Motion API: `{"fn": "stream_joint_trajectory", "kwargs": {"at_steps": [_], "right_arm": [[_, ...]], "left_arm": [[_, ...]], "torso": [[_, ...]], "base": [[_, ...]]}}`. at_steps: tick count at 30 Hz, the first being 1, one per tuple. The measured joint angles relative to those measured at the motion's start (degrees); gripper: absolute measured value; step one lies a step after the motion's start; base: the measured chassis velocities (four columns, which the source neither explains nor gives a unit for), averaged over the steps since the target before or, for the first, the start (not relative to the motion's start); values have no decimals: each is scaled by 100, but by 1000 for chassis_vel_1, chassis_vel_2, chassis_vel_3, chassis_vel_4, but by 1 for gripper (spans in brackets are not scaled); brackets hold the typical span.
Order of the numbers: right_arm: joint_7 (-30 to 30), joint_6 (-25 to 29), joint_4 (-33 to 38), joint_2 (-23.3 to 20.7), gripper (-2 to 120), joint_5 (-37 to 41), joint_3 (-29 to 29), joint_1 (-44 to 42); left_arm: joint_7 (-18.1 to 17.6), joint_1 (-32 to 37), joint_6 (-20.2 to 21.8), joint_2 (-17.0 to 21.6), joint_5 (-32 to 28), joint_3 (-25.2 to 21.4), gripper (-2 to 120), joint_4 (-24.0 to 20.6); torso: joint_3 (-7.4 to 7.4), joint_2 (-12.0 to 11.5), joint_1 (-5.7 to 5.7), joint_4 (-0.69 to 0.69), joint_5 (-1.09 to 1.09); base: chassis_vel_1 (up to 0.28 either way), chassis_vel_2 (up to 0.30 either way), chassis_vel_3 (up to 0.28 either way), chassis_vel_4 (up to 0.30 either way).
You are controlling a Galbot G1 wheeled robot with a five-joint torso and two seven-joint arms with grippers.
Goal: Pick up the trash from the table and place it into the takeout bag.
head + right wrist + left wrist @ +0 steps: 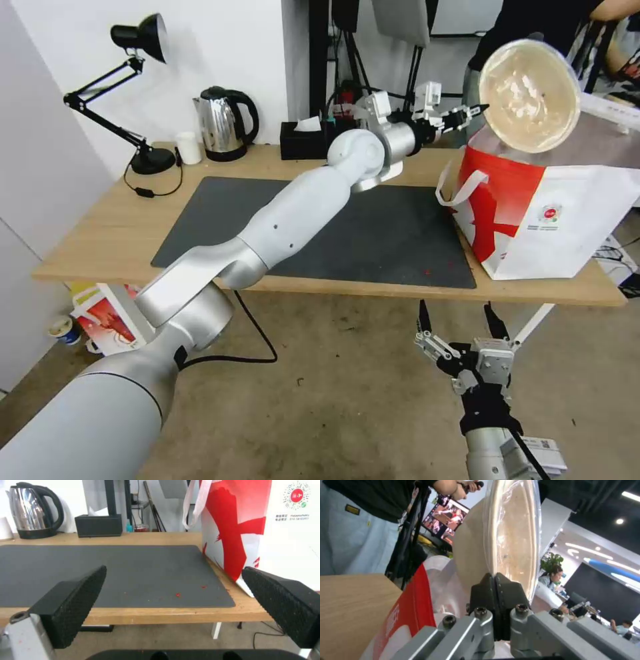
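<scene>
The left gripper (475, 109) pinches the beige bowl (530, 95) by its rim, seemingly just above the takeout bag (533, 213); the right gripper (459, 319) is in front of the counter (120, 227), above its height, fingers (73, 600) wide.

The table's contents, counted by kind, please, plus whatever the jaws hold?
Takeout bag: 1
Beige bowl, held above it by the left gripper: 1
Kettle: 1
Tissue box: 1
Desk lamp: 1
White cup: 1
Total: 6
</scene>
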Motion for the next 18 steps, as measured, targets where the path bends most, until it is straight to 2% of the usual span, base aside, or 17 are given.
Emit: {"fn": "stream_joint_trajectory", "kwargs": {"at_steps": [18], "right_arm": [[0,0,0,0,100,0,0,0]], "left_arm": [[114,-9,-132,7,61,354,0,296]], "torso": [[0,1,0,0,0]], "base": [[0,0,0,0]]}}
